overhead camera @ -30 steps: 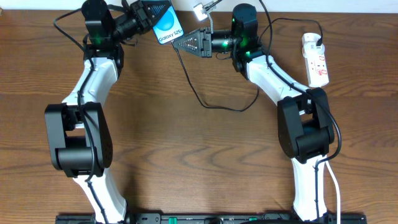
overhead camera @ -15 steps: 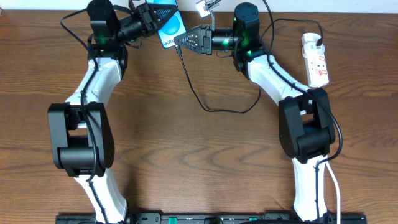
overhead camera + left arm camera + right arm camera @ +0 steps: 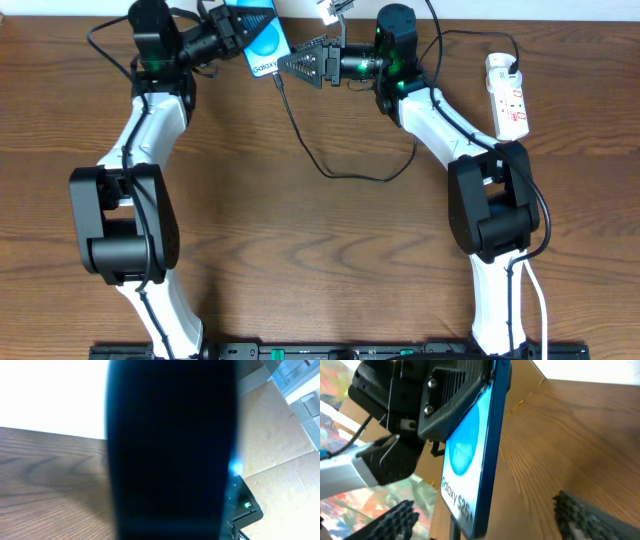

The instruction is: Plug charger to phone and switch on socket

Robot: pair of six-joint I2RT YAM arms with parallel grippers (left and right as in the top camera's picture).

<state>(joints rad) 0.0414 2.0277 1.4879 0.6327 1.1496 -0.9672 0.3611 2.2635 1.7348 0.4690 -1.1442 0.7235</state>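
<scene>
The phone [image 3: 262, 45], blue screen with black "Galaxy" text, is held off the table at the back by my left gripper [image 3: 226, 35], which is shut on it. In the left wrist view the phone's dark back [image 3: 170, 450] fills the middle of the frame and hides the fingers. My right gripper [image 3: 290, 63] stands open, its ridged fingers [image 3: 395, 517] on either side of the phone's lower end [image 3: 470, 460]. The charger [image 3: 350, 177] hangs from that end, with its connector tip [image 3: 454, 527] at the phone's edge. The socket [image 3: 507, 95] lies at the far right.
The black cable loops across the wooden table [image 3: 300, 260] between both arms. A black cord runs from the socket's top. The table's back edge and a white wall lie right behind the phone. Cardboard and coloured clutter [image 3: 385, 495] show beyond the table.
My right gripper has opened wide and let go of the cable's connector end. The left gripper has tilted the phone slightly and brought it back; the cable now hangs from the phone.
</scene>
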